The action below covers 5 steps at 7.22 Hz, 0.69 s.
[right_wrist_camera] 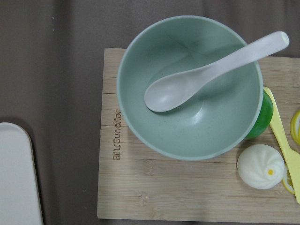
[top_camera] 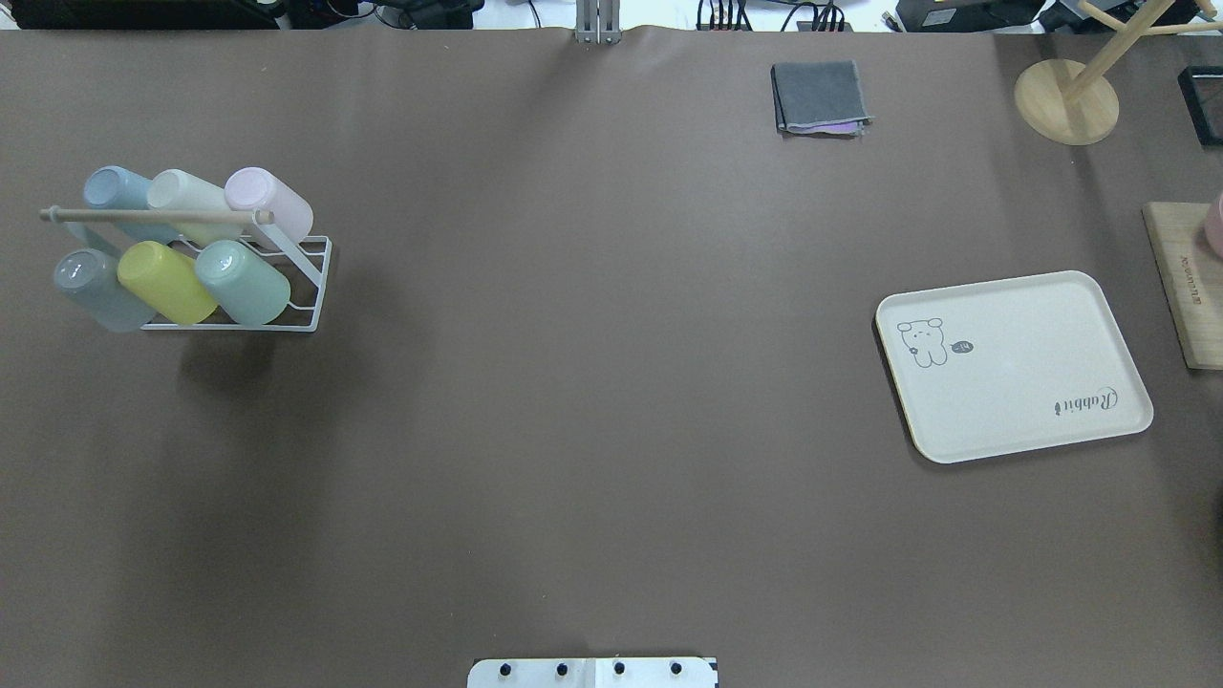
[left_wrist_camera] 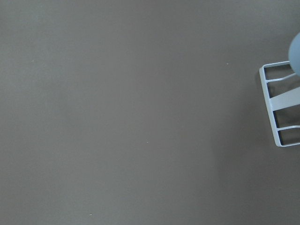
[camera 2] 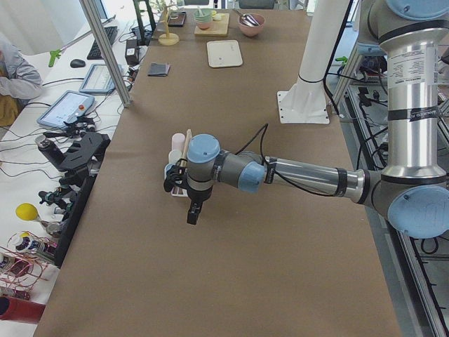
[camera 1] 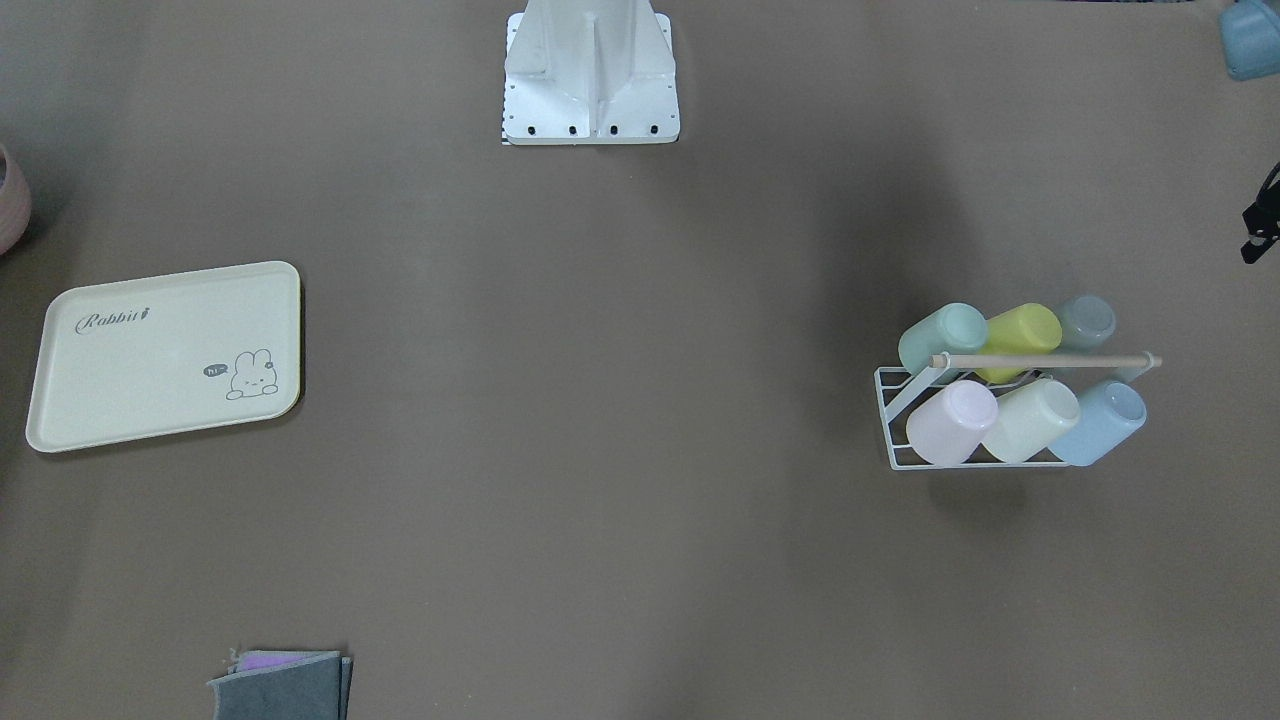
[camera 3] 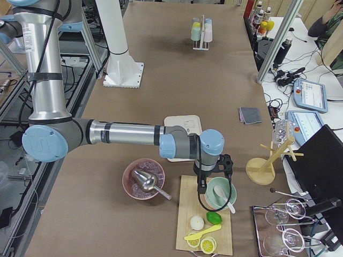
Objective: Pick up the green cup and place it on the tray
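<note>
The green cup (top_camera: pixel 244 282) lies tilted in a white wire rack (top_camera: pixel 287 328) at the left of the overhead view. It is the right-hand cup of the lower row of three, with its closed base pointing up and out toward the left. A yellow-green cup (top_camera: pixel 167 282) presses against its left side, and a wooden bar (top_camera: pixel 153 217) runs above the row. The tray (top_camera: pixel 1013 368) sits bare well apart, at the right of that view.

The left gripper (camera 2: pixel 191 219) hangs over the table just beside the rack. Its wrist camera catches only a corner of the wire. The right gripper (camera 3: pixel 201 188) hovers over a bowl at the far end. Both show only in the side views, and their jaws are spread wide open.

The cup looks like thin, stiff plastic: light, empty, smooth and likely slick. A moderate pinch across the wall near the base should hold it without flexing. The cup's right side is free and the yellow-green one crowds its left, so one finger needs care there. It probably has to slide out along its own tilt.
</note>
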{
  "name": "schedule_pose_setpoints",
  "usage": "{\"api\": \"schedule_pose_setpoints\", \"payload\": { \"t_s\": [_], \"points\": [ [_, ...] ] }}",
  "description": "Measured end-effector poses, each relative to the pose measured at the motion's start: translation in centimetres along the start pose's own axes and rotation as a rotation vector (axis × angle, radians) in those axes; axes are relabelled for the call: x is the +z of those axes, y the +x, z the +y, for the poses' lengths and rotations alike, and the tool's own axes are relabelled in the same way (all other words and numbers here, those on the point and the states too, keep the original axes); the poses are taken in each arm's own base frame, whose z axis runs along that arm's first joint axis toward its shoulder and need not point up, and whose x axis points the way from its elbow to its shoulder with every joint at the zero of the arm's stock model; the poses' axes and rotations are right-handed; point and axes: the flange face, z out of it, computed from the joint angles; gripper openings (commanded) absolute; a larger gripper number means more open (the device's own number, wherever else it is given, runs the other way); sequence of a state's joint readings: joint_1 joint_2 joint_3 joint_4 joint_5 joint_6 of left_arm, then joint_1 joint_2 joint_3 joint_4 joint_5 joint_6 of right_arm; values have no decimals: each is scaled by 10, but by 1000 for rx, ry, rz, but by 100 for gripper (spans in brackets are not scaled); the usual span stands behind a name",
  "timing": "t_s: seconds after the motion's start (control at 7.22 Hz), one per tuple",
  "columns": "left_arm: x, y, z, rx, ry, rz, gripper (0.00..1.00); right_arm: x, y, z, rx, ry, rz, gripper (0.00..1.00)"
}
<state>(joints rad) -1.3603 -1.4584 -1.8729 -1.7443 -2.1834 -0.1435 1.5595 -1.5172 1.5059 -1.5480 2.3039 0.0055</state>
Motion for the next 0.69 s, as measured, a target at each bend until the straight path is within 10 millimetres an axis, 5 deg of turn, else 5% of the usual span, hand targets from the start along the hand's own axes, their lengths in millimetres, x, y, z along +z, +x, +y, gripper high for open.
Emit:
{"api": "schedule_pose_setpoints", "payload": {
  "t_s": [0.28, 0.69],
  "points": [
    [-2, 44, -12, 83, -7, -27, 99, 1, 0, 0, 0, -1, 2, 100],
    [-16, 147, -58, 295, -68, -103, 99, 2, -1, -3, -2, -4, 2, 100]
  ]
}}
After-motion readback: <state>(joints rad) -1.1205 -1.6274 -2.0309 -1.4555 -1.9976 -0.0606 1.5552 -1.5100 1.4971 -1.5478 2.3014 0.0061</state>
